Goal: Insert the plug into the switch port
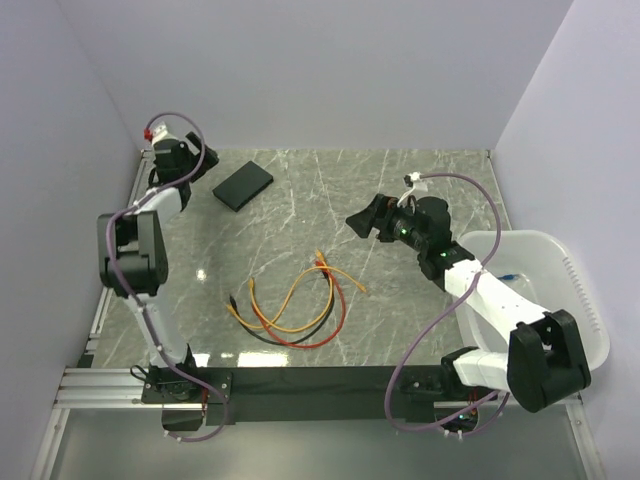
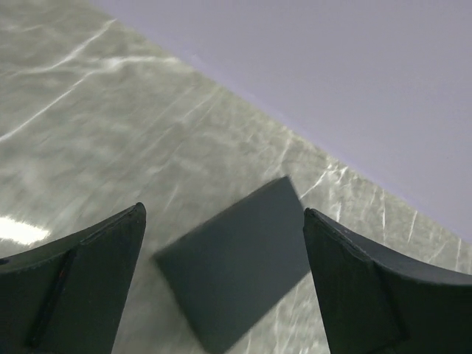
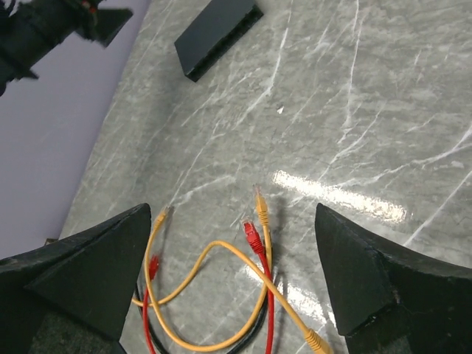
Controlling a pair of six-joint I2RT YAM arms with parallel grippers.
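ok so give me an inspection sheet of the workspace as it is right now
surface: grey marble-patterned tabletop, glare patches, no spills seen
job's things: flat matte-black rectangular switch lying flat at far left, nothing plugged in; red plug and yellow plug loose on the table
clutter: white plastic bin at the right edge, contents unclear
grippers: left gripper open, pointed at the switch, not touching it; right gripper open above the cables, holding nothing
cables: yellow, red and black patch cables loosely tangled mid-table
surroundings: plain lavender walls on three sides
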